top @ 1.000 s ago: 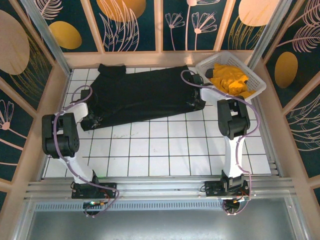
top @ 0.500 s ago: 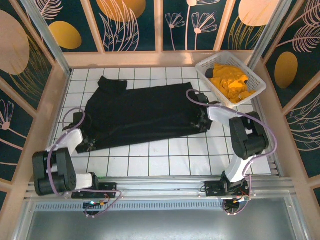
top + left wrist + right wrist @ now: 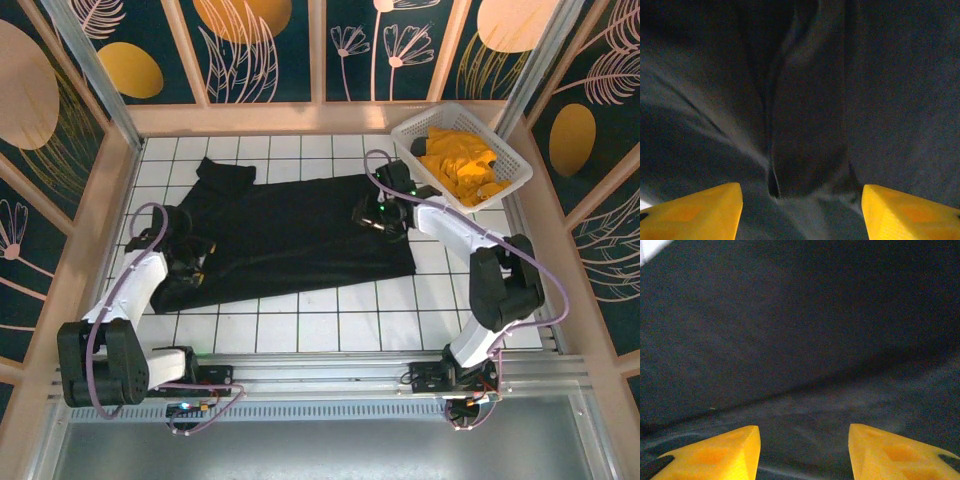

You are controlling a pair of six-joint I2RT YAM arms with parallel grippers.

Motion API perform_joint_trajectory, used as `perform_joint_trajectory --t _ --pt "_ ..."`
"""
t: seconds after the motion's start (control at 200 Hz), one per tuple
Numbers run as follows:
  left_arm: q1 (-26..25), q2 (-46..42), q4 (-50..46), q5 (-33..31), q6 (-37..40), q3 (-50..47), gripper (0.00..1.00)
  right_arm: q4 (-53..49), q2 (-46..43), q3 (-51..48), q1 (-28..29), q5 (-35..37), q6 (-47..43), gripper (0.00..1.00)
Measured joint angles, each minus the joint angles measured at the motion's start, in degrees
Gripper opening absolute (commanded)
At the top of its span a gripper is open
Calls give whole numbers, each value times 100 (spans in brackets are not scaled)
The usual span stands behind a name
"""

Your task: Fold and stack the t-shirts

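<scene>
A large black cloth t-shirt is spread flat over the middle and far-left part of the white tiled table, with one end bunched toward the far-left corner. The left gripper is held above the shirt's near-left edge. The right gripper is held above its far-right part. In both wrist views, yellow fingertips are seen spread apart over black cloth, with nothing pinched. Crumpled orange-yellow t-shirts are piled in a white plastic lattice basket at the far-right corner; their number is hard to make out.
</scene>
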Motion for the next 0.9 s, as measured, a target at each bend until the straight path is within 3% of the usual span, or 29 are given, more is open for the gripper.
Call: perform_joint_trajectory --t 0.32,0.525,0.636,0.786,0.896 --pt "-372 92 299 319 -1095 -321 65 107 319 306 155 -378 31 51" --pt "-372 426 575 317 -1270 -330 56 111 328 323 212 -433 46 51" --pt "-374 584 649 302 -1292 -330 45 109 328 323 212 -433 46 51" --pt "-391 623 702 264 -1303 -328 8 109 328 323 212 -431 50 51" --pt "-391 649 710 234 -1231 -299 0 109 328 323 212 -428 66 50"
